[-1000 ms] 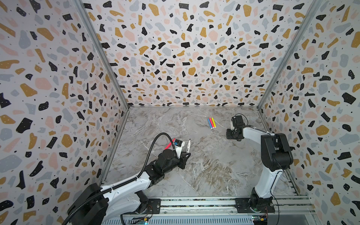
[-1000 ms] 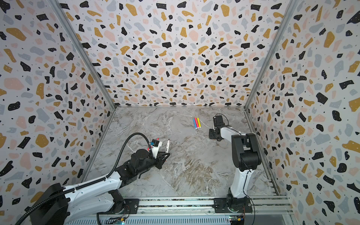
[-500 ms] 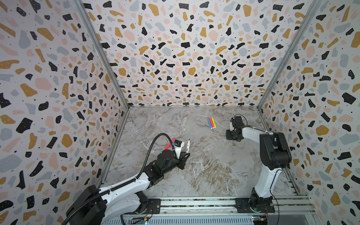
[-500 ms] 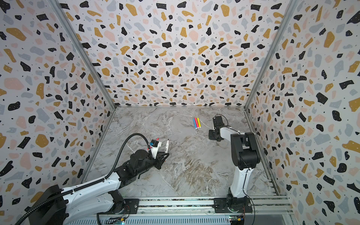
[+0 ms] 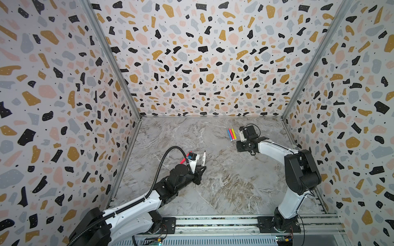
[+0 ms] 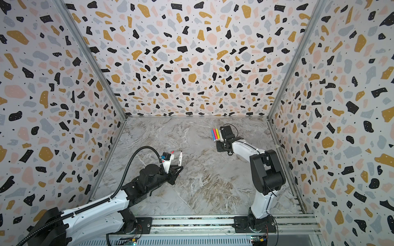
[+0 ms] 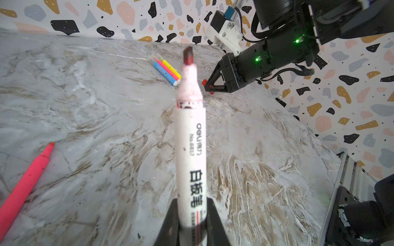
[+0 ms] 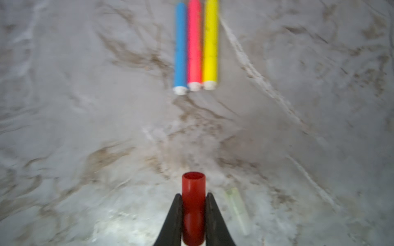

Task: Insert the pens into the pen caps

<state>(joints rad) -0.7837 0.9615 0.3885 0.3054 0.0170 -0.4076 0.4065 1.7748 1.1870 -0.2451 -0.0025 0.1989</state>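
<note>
**Pincers hold a marker and a red cap, not yet joined**

Left pincer (image 7: pixel 190 209) is clenched on the tail of a white marker (image 7: pixel 189 149). The marker juts out beyond the jaws with its dark tip bare. Gripping the tail leaves the whole front end clear, probably so a cap can slide on.

Right pincer (image 8: pixel 194 197) is clenched on a red cap (image 8: pixel 193 187). The cap's open mouth points outward and is unblocked, which suits receiving a tip.

In both top views the pincers are well apart. The left one is toward the front left of the table (image 5: pixel 223 187) and the right one toward the back right. Marker and cap have yet to be brought together and lined up.

Near the right pincer lie a blue pen (image 8: pixel 180 46), a pink pen (image 8: pixel 194 42) and a yellow pen (image 8: pixel 210 42), side by side and touching. A loose pink pen (image 7: pixel 25 183) lies alone near the left pincer, its tip bare. A faint clear tube (image 8: pixel 236 208) lies beside the red cap, and whether it is a cap cannot be told.

The table has a grey and brown marble pattern. Walls (image 5: pixel 202 64) of pale terrazzo print, flecked black, ochre, pink and grey, enclose three sides. A metal rail (image 5: pixel 213 221) along the front carries both arm bases.
</note>
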